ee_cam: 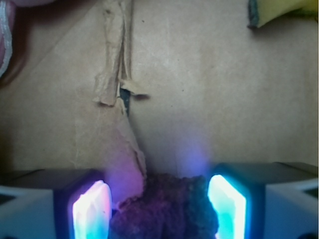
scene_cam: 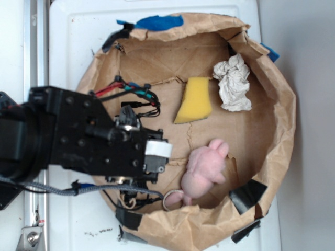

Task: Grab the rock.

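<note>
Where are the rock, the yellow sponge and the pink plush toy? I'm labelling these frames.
rock [ee_cam: 167,209]: wrist view, its rough top between the fingers.
yellow sponge [scene_cam: 193,100]: exterior view, middle of its face.
pink plush toy [scene_cam: 204,167]: exterior view, its body.

Exterior bright, soft — wrist dim, blurred, claw pads [ee_cam: 92,211] glowing.

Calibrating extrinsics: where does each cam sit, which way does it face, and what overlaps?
Exterior: overhead, looking down into the brown paper basin; black arm fills the left and hides the gripper.
Wrist: on the gripper, facing the paper floor; two lit fingers flank the rock, contact unclear.
Shared: yellow sponge and paper floor.
</note>
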{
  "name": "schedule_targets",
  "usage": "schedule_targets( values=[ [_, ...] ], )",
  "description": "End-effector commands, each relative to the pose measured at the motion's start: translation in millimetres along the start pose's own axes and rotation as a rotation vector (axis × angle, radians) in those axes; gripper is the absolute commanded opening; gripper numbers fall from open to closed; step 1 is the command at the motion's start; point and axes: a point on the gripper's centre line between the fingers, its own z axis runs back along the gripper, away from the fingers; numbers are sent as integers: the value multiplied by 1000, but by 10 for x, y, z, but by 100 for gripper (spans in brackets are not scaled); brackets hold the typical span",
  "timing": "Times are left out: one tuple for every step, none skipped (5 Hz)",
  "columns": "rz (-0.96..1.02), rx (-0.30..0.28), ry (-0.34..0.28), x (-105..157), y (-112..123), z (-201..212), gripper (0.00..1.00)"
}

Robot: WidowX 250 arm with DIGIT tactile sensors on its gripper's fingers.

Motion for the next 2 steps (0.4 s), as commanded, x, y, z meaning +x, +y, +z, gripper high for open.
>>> schedule_targets(
  values=[
    [109,-22,-118,222,270,552,0],
    [157,-43,-161,315,328,813,0]
  ],
)
